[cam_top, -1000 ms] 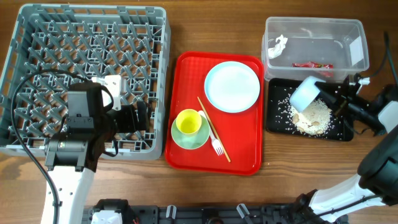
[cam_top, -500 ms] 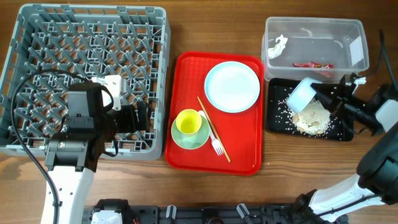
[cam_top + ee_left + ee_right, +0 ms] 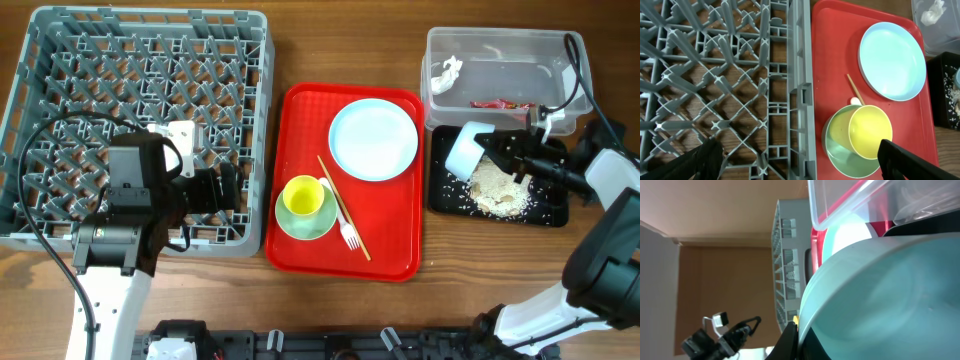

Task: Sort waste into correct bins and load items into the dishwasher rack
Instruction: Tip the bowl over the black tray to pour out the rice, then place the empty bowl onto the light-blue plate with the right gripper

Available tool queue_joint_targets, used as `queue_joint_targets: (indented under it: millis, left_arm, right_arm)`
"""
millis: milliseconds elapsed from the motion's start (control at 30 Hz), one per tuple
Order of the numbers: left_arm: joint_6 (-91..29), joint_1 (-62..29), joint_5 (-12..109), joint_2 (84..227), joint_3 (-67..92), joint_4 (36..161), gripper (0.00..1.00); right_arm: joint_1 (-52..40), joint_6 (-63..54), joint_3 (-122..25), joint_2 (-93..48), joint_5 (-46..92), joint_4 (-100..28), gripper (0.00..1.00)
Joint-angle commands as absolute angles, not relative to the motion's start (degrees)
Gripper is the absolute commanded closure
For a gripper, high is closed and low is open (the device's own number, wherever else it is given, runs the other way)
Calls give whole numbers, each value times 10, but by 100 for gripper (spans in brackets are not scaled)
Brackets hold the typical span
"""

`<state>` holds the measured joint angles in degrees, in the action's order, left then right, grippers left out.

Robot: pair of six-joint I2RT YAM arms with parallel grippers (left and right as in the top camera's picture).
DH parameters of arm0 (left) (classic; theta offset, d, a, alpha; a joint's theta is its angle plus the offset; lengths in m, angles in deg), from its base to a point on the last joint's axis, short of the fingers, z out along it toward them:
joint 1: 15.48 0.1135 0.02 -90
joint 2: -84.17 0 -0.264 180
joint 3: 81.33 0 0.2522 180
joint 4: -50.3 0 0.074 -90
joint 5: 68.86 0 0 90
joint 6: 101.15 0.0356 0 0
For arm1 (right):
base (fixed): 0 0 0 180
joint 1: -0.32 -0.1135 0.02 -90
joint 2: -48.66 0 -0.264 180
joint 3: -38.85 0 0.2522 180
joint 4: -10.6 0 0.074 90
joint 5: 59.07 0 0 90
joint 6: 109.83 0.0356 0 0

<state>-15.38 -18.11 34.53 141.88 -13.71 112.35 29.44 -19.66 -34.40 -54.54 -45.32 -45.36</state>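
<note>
My right gripper (image 3: 497, 150) is shut on the rim of the light blue bowl (image 3: 465, 150), which lies tipped on its side over the black tray (image 3: 440, 195), beside the heap of rice scraps (image 3: 497, 188). In the right wrist view the bowl (image 3: 880, 295) fills the lower right of the frame, its rim pinched in the gripper (image 3: 801, 332). The clear tub (image 3: 505, 50) holds the white tissue (image 3: 445, 72) and the red wrapper (image 3: 503, 104). My left gripper (image 3: 215, 188) hangs open over the grey rack (image 3: 150, 60), near its right edge. The plate (image 3: 373, 140), yellow cup (image 3: 303, 197), saucer (image 3: 318, 226), chopsticks (image 3: 335, 190) and fork (image 3: 349, 237) lie apart from both grippers.
A flat red tray (image 3: 395, 250) between the rack and the bins carries the plate, cup, saucer, fork and chopsticks. In the left wrist view the rack wall (image 3: 800, 100) runs between my open fingers (image 3: 900, 160), with the cup (image 3: 870, 132) by the right one.
My right gripper has carried the bowl left across the black tray, tipping it further onto its side. The left arm has stayed still.
</note>
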Motion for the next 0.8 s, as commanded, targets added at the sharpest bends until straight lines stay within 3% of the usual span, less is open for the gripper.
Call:
queue_joint_targets:
  millis: [0, 233, 400, 500, 600, 767]
  left_arm:
    - [-159, -183, 345, 1419, -126, 1124, 0]
    - [-159, -183, 346, 1419, -126, 1123, 0]
    - [-159, -183, 346, 1419, -126, 1124, 0]
    - [-160, -183, 345, 1419, -126, 1124, 0]
    - [-159, -183, 345, 1419, -126, 1123, 0]
    - [-159, -183, 346, 1419, -126, 1124, 0]
  right_arm:
    - [285, -185, -359, -518, -445, -452, 96]
    - [260, -158, -359, -477, -266, -478, 96]
    - [214, -252, -374, -428, -353, -479, 96]
    - [171, -251, -390, -395, -343, -459, 96]
    - [113, -172, -396, -372, -180, -426, 96]
    - [-14, -164, -396, -371, 62, -405, 96]
